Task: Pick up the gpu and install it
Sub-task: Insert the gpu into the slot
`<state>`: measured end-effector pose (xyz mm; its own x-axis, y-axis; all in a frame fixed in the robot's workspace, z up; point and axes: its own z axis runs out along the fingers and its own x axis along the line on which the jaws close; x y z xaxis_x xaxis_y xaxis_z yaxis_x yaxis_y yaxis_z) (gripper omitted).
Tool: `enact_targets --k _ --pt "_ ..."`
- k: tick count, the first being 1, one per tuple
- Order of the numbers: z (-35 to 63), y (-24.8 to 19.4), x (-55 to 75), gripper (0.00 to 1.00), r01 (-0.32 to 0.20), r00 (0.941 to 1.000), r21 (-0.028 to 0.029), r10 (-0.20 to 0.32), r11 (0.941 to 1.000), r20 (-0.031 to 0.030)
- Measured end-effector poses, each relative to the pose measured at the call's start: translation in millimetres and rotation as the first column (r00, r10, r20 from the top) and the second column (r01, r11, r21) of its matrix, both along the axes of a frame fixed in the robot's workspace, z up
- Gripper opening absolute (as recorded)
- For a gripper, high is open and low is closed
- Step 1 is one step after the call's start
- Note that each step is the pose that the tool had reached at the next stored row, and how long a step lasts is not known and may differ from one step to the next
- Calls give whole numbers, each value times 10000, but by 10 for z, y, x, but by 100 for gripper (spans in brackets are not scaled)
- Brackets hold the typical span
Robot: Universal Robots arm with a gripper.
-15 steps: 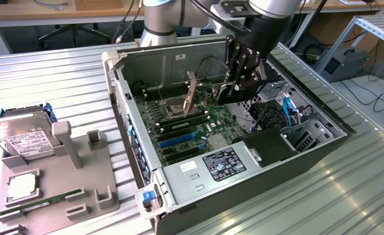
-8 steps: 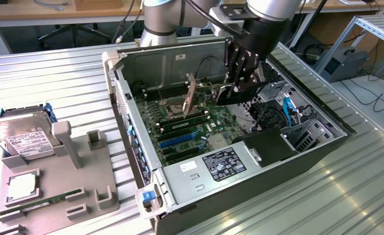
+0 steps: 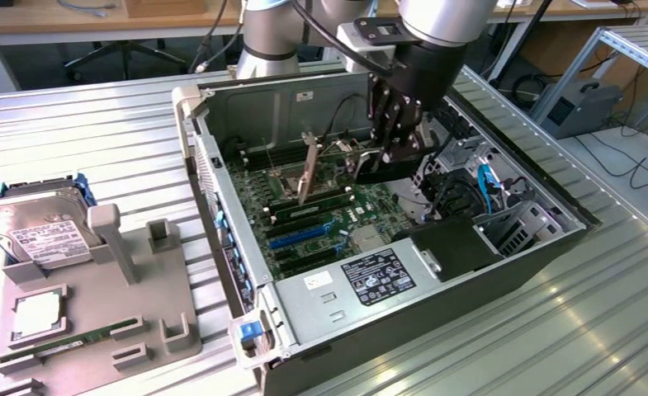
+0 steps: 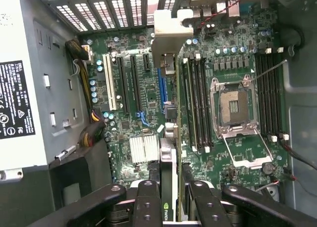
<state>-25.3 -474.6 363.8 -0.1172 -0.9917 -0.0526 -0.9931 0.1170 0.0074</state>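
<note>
The arm [image 3: 271,37] is reaching down from above with its wrist nearly vertical, and the end effector [image 3: 390,161] is pointing downward. Its fingers [image 4: 148,197] (black, with jointed links) are pinching the gpu [image 4: 168,155] edge-on between them.

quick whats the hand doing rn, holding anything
hand: closed on the gpu, card held edge-on over the motherboard inside the open case

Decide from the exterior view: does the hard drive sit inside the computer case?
No, the hard drive rests in the grey holder outside the computer case, toward the exterior view's left.
</note>
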Motion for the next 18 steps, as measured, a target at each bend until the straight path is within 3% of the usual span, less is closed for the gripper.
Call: enact_targets --k 4,18 --pt "-74 1 -133 27 0 10000 0 0 10000 2" --pt "-112 0 -141 27 0 10000 0 0 10000 1"
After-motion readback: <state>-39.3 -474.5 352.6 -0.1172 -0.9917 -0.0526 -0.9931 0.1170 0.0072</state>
